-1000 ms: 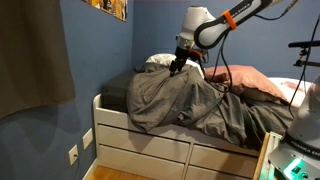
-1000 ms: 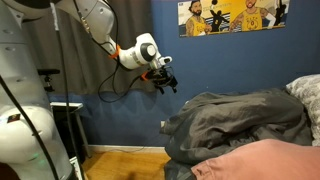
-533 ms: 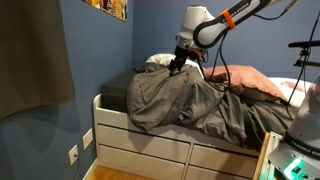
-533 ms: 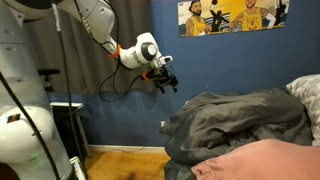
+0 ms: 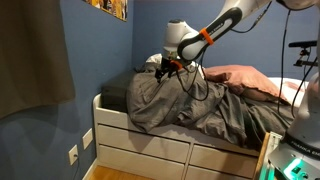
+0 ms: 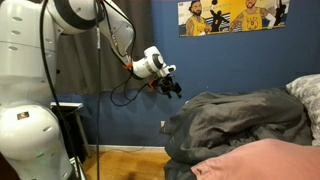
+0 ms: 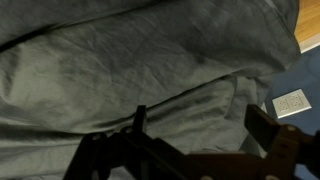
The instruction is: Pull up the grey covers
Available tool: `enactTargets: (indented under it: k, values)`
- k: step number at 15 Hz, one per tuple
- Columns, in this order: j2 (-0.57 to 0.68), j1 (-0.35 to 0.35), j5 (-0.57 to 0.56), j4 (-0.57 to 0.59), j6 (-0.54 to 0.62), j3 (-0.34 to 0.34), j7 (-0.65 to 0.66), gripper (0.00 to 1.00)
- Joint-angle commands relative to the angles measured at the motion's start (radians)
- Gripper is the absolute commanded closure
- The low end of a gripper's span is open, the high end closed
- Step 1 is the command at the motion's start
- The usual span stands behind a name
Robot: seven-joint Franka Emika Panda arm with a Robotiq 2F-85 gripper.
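Since the claw [image 5: 165, 67] has nothing in it, the job looks to me like it has hardly begun. In the wrist view the claw [image 7: 200, 125] is wide apart. One of its fingers [image 7: 262, 125] stands well clear of its mate, and no cloth is caught between them.

The covers [image 5: 185, 100] lie on the bed [image 5: 140, 135] in a big lumpy heap. They are not spread flat. At most a small part laps over the near side of the bed, just at the top edge of the white front. In an exterior view the covers [image 6: 240, 120] pile up high in the middle of the bed, and the claw [image 6: 176, 90] hangs in the air just to the left of them, with a gap between. The claw does not seem to touch the cloth.

The covers [image 7: 110, 60] are dark grey and plain, with no pattern. They look soft and thick, with many deep folds and small creases. Under the claw one thick fold runs across the cloth.

A pale pillow [image 5: 152, 61] sits at the far left end of the bed, close behind the claw. A pink pillow [image 5: 250, 78] lies far to the right of it, partly tucked behind the heap.

What is left, I think, is nearly all of it. The claw must go down, pinch an edge or a fold, and draw the covers up along the bed until they lie smooth.
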Motion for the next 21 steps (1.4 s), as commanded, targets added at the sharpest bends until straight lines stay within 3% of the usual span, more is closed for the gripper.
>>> enactTargets:
  k: [1, 7, 11, 12, 15, 21]
  values:
    - [0.217, 0.121, -0.05, 0.249, -0.037, -0.087, 0.159, 0.0]
    - [0.497, 0.263, -0.034, 0.582, -0.103, -0.217, 0.35, 0.0]
    - [0.662, 0.287, -0.008, 0.794, -0.165, -0.24, 0.392, 0.0]
    - [0.561, 0.283, -0.015, 0.647, -0.129, -0.233, 0.37, 0.0]
    - [0.639, 0.287, -0.009, 0.744, -0.138, -0.239, 0.373, 0.0]
    - [0.683, 0.297, -0.013, 0.809, -0.154, -0.258, 0.409, 0.0]
